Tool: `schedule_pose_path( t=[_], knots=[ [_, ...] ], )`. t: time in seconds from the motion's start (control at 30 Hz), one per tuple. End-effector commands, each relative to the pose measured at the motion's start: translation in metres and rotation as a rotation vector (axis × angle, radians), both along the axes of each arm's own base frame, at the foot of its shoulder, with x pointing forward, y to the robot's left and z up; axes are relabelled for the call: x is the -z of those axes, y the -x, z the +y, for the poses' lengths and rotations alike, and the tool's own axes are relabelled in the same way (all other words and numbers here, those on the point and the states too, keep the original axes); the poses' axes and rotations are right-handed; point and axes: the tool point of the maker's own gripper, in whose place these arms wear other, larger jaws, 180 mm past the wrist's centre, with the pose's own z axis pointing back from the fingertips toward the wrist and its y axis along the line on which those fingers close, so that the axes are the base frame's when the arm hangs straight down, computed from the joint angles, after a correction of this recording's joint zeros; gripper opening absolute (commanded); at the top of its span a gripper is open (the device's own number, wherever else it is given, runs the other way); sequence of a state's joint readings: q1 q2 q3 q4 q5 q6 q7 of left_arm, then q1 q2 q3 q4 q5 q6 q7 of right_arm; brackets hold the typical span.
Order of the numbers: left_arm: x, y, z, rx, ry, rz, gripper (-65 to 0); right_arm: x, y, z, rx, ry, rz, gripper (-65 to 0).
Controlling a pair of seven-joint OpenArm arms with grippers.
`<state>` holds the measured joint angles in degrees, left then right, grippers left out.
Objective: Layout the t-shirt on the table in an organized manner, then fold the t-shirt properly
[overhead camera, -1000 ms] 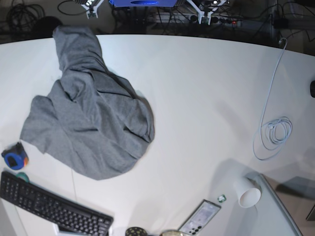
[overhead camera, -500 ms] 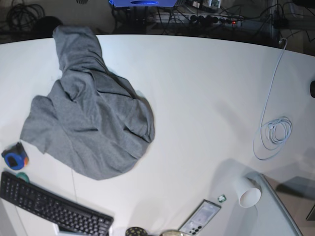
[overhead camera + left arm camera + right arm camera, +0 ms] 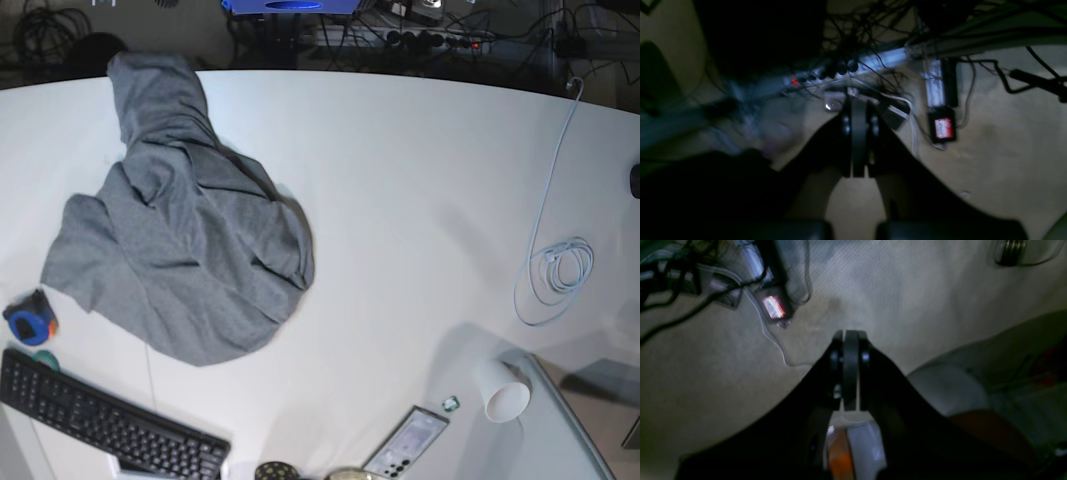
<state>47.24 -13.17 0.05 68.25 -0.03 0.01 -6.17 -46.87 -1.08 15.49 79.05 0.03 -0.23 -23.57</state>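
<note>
White surface (image 3: 400,200) carrying crumpled grey t-shirt (image 3: 185,250) at left. Left hand (image 3: 855,100) and right hand (image 3: 850,335) closed, seemingly empty, over dim floor.

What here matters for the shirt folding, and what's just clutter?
Job: t-shirt, crumpled; table; left claw and right claw, both shut, empty.

Clutter: keyboard, white cable, paper cup, phone, blue tape measure.

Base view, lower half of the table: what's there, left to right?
Tape measure → keyboard → phone → paper cup → coiled cable
</note>
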Motion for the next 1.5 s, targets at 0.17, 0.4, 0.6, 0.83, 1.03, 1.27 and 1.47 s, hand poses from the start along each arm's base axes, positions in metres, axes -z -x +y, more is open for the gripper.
schedule_pose_path(
  t=[0.17,0.4,0.6,0.83,1.03,1.27,1.47],
  knots=[
    [-0.054,-0.042,0.001,-0.038,0.072,-0.165,-65.0,-0.061,-0.044,-0.008,-0.045,0.045,-0.125,-64.8],
    [-0.141,-0.145,-0.031,-0.083,0.299,-0.359,-65.0,-0.113,-0.151,-0.002,-0.055,0.067,-0.416,-65.0],
    [-0.163,-0.222,-0.056,-0.064,0.355,-0.416,-65.0,-0.130,-0.228,0.008,-0.024,0.046,-0.598,-61.7],
    [-0.153,-0.258,-0.089,-0.146,0.426,-0.323,-56.9,-0.146,-0.282,0.060,-0.294,-0.097,-0.702,-33.2],
    [-0.134,-0.254,-0.068,-0.192,0.385,-0.284,-44.3,-0.154,-0.300,0.108,-0.504,-0.199,-0.736,-17.0],
    [-0.129,-0.251,0.007,-0.344,0.267,-0.306,-62.7,-0.156,-0.327,0.123,-0.540,-0.222,-0.773,-21.3],
    [-0.131,-0.246,0.028,-0.389,0.233,-0.317,-65.0,-0.139,-0.319,0.145,-0.580,-0.270,-0.693,-21.6]
  ],
)
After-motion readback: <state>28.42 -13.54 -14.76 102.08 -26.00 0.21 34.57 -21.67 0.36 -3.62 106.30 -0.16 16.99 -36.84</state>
